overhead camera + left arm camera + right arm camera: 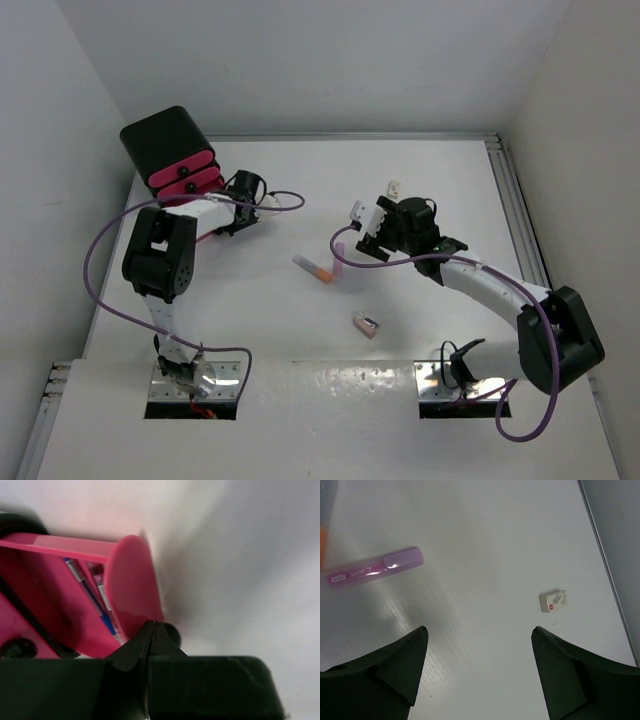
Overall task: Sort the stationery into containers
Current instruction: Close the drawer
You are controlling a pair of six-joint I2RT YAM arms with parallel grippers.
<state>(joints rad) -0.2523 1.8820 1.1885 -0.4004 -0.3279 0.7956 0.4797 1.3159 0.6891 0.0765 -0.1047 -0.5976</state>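
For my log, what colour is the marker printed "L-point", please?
The slim capped marker is lilac; right wrist view.

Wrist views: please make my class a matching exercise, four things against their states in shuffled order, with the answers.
Things:
1. left gripper
2. right gripper
3. lilac marker
4. pink drawer

States:
A. lying on the table
B. fingers closed together
C. pens inside
D. fingers wide apart

Pairs: 1-B, 2-D, 3-A, 4-C.

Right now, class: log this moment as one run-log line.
left tool shut by open pink drawer, pens inside | right tool open, lilac marker loose on table | sorting unfinished
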